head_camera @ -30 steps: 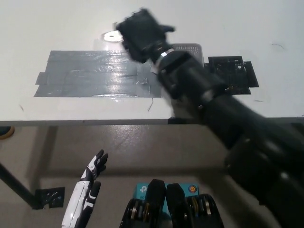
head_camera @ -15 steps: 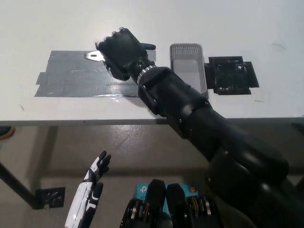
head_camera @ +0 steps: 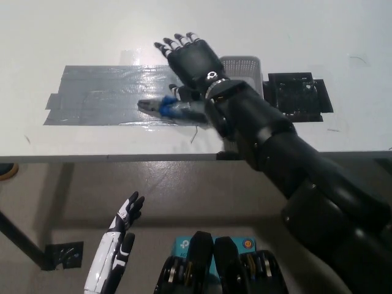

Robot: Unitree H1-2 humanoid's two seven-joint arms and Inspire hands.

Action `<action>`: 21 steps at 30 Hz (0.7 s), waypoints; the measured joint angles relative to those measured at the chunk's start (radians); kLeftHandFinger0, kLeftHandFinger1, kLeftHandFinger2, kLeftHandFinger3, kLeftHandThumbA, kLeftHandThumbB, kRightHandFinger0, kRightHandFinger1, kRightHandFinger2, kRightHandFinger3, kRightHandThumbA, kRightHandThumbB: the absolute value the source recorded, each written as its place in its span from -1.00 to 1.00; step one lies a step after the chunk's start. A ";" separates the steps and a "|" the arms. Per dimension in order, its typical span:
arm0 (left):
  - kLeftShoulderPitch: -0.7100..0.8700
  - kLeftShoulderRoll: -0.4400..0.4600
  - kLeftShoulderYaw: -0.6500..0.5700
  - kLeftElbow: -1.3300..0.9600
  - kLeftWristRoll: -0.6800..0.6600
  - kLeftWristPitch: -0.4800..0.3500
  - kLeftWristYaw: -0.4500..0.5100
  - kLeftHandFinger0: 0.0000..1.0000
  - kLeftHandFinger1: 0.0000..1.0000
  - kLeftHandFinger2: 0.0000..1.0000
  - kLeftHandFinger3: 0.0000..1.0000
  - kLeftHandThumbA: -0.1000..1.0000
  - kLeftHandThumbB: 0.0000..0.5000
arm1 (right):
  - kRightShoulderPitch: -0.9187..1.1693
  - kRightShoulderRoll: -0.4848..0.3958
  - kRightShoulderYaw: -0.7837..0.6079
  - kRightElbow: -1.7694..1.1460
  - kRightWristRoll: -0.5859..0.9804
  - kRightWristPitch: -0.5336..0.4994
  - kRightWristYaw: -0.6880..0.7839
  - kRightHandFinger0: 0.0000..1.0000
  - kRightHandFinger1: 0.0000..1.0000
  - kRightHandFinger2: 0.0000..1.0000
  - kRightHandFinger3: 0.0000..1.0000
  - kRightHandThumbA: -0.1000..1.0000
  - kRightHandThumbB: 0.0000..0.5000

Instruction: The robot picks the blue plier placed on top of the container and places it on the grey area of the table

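The plier [head_camera: 168, 109] lies on the grey area [head_camera: 104, 95] in the middle of the frame, toward that patch's right end, its bare metal nose pointing to the picture's left and its blue handles running right under the black wrist. It looks a stiff steel tool, fairly heavy for its size, not fragile, and the glossy tape beneath may let it slide if nudged. The rubbery blue handles, where the two legs run close together, seem the best place to take hold; the smooth tapered nose would likely slip. The right hand [head_camera: 193, 58] is above and just behind the plier in the upper middle of the frame, fingers spread wide and pointing to the top, holding nothing; whether the wrist touches the handles cannot be told. The container [head_camera: 245, 64] sits just right of it on the white surface [head_camera: 306, 30]. The left hand [head_camera: 116, 245] rests at lower left below the surface edge, fingers apart and empty.
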 measured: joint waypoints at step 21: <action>-0.039 -0.003 0.005 0.002 0.014 0.009 0.000 1.00 1.00 1.00 1.00 1.00 -0.25 | -0.068 -0.188 -0.306 -0.384 0.127 -0.098 0.029 1.00 1.00 1.00 1.00 0.86 0.03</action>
